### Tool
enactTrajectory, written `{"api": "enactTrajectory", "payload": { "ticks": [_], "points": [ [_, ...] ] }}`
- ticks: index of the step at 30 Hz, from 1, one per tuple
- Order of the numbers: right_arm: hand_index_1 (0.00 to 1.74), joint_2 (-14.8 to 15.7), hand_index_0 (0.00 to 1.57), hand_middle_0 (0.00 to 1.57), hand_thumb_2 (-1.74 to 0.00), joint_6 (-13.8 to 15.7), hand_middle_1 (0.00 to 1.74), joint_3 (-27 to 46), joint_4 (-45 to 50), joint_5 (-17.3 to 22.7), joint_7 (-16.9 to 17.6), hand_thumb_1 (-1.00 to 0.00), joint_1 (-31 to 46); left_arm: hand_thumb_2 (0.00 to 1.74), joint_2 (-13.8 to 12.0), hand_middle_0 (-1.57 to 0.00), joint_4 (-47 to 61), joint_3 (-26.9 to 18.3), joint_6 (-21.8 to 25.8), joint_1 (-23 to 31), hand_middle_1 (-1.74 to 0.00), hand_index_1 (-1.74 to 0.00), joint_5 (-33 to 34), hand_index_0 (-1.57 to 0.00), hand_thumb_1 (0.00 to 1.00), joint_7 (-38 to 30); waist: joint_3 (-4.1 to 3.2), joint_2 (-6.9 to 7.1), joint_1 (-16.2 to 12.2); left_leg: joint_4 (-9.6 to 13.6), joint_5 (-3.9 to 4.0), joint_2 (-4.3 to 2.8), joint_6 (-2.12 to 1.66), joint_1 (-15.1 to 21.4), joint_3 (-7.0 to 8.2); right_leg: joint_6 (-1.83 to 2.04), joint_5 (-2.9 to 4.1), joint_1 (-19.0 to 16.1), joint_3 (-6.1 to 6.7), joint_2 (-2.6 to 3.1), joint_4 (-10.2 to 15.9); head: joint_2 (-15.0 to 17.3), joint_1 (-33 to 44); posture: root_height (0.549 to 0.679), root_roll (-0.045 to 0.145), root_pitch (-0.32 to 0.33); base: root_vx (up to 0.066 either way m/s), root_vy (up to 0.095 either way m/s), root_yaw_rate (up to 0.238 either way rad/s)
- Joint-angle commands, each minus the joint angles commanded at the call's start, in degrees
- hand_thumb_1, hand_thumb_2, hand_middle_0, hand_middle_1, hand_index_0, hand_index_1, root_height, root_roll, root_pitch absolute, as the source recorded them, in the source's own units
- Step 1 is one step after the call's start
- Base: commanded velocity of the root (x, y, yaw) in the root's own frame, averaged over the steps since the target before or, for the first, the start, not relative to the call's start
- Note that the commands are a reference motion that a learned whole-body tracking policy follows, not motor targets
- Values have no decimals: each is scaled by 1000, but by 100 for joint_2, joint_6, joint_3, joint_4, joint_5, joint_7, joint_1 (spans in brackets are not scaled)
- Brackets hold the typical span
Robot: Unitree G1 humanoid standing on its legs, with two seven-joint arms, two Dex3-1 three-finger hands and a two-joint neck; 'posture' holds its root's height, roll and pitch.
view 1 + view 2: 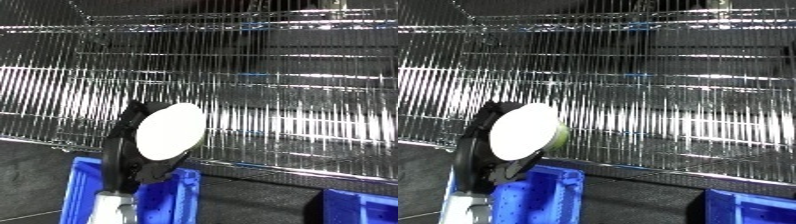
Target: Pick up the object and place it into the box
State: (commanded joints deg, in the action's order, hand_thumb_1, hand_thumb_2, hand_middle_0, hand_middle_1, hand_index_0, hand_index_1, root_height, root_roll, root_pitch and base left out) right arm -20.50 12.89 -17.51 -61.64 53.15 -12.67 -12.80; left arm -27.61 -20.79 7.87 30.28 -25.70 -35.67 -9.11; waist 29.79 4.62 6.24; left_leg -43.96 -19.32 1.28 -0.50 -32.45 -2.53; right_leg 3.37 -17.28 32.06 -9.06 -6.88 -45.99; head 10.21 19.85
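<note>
Disc (171, 131), white and roundish with a bit of green showing at its edge in the right eye view, is up in my left hand (120, 150). I've got fingers curled round behind it, flat face toward the camera, held above the near bin (82, 185), which I reckon keeps the drop short. Wire shelf (293, 100) sits behind. Count: one disc, one hand showing, two blue bins, the second one (364, 205) off to the right. My right hand isn't visible at all.
</note>
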Motion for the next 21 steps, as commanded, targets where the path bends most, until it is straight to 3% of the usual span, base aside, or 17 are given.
{"api": "enactTrajectory", "payload": {
  "ticks": [4, 13, 17, 21],
  "points": [
    [0, -14, 0, 0, 0, 50, 0, 196, -107, 44, -21, 0, 86, 1740, -92, -1570, 386, -346, 250, 508, -1740, -1740, 183, -1570, 1000, -130, 0, -107, 153, 38, 15, 85, -5, 68, -40, -25, -60, -92, -72, -68, -27, 19, -120, 631, 29, 86, -8, -3, 168],
    [0, -64, 0, 0, 0, 146, 0, 424, -286, 8, -20, 0, 229, 1740, -309, -1570, 515, -1030, 579, 1527, -1740, -1740, 767, -1570, 1000, -853, 0, -236, 449, 148, 67, 230, -13, 202, -151, -97, -175, -324, -231, -144, 10, 39, 341, 634, 37, 73, -14, 12, 143],
    [0, -71, 0, 0, 0, 172, 0, 501, -405, 82, -71, 0, 234, 1740, -349, -1570, 146, -1137, 550, 1832, -1740, -1740, 713, -1570, 1000, -1040, 0, -230, 561, 248, 129, 245, -24, 273, -182, -105, -222, -447, -320, -193, 36, 330, 1123, 635, 39, 67, -11, -15, 159],
    [0, -32, 0, 0, 0, 183, 0, 541, -517, 93, -124, 0, 255, 1740, -373, -1570, -586, -1204, 550, 1952, -1740, -1740, 536, -1570, 1000, -1003, 0, -154, 642, 387, 183, 205, -38, 380, -200, -104, -279, -582, -375, -224, 43, 544, 1729, 635, 37, 57, 24, -48, 143]
  ]
}}
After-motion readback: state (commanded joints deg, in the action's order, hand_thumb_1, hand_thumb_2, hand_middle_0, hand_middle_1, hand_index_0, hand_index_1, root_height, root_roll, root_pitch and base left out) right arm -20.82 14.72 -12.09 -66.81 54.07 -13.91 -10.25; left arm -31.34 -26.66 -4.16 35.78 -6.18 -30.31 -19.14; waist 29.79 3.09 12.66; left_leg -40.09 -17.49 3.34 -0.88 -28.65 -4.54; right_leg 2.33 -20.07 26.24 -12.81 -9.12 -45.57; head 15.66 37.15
